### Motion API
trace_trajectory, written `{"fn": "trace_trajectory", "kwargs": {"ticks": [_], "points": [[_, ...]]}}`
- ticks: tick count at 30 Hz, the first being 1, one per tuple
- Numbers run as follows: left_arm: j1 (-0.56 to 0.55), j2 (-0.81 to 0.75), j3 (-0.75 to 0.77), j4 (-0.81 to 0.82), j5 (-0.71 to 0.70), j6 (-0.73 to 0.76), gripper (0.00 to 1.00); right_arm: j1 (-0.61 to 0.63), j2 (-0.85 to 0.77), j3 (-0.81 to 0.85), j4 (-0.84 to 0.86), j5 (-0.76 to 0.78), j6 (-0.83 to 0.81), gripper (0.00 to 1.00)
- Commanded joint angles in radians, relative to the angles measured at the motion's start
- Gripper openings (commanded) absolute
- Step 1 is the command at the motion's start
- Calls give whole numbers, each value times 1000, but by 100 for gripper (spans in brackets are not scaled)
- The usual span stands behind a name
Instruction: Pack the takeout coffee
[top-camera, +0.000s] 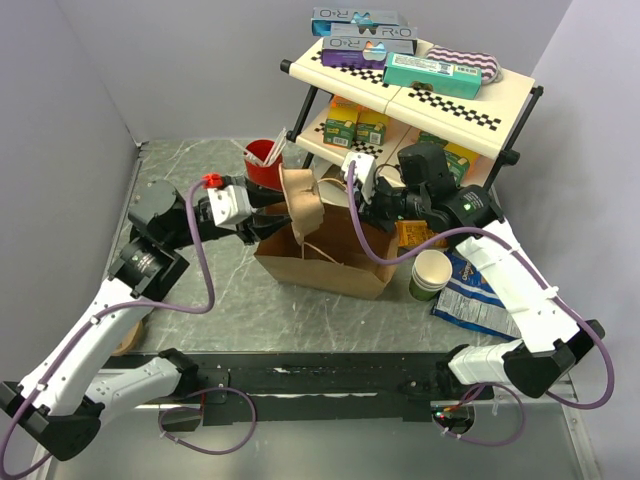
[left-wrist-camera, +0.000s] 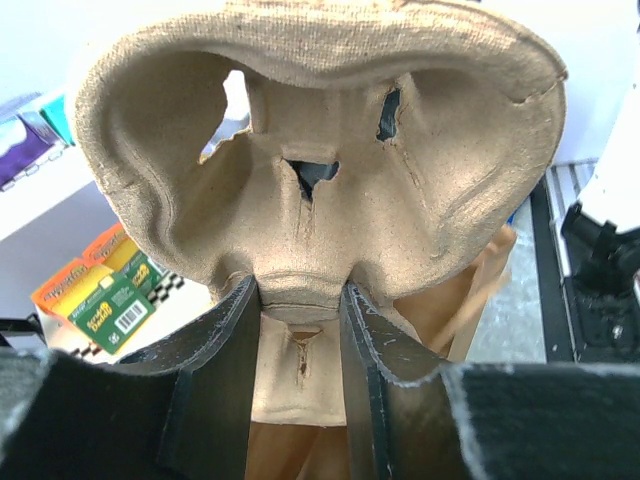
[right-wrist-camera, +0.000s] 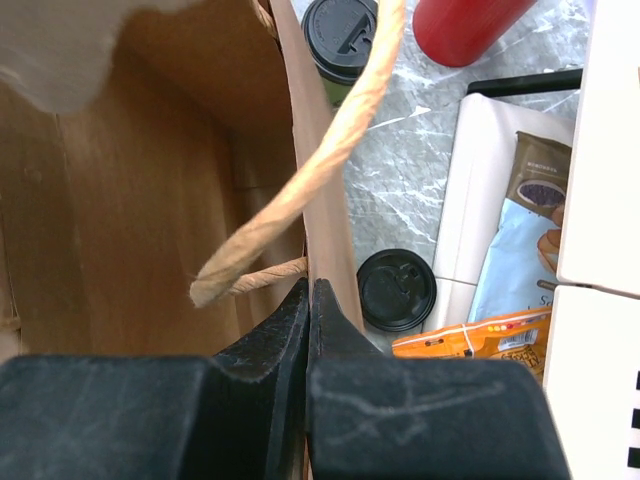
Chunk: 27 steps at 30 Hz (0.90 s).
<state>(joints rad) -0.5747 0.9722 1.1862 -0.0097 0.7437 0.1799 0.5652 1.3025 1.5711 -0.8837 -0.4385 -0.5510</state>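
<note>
While viewed from above, paper bag (top-camera: 325, 262): standing open mid-bench (top-camera: 240, 310); packing judged barely begun, nothing yet inside.
Left end effector (top-camera: 284, 213): over bag's left end, gripping pulp cup carrier (top-camera: 300, 205).
Right end effector (top-camera: 362, 212): at bag's right rim, grip unreadable from here.
Left wrist view: jaws part-open, clamped on carrier's centre rib; bag below; nothing else of the task in sight.
Right wrist view: fingers shut tight, pinching bag's wall; interior bare as far as shown; takeout coffee (right-wrist-camera: 340, 40), hidden from above, upright just beyond bag's far wall, beside red cup (right-wrist-camera: 465, 25); second black lid (right-wrist-camera: 397, 290) nearer.
Remaining: carrier into bag, coffee seated.
</note>
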Motion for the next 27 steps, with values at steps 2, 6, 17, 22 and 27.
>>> {"fn": "trace_trajectory", "kwargs": {"ticks": [2, 6, 17, 22, 27], "points": [[-11, -17, -25, -28, -3, 82, 1, 7, -16, 55, 35, -14, 28, 0], [-24, -4, -14, -110, 14, 145, 1, 6, -26, 47, 42, -19, 31, 0], [-44, 55, 16, -292, 16, 270, 1, 7, -55, 40, 46, 6, -9, 0], [-44, 143, 102, -479, 29, 386, 1, 9, -72, 53, 38, 17, -46, 0], [-60, 256, 229, -625, 34, 518, 1, 32, -78, 50, 48, 52, -81, 0]]}}
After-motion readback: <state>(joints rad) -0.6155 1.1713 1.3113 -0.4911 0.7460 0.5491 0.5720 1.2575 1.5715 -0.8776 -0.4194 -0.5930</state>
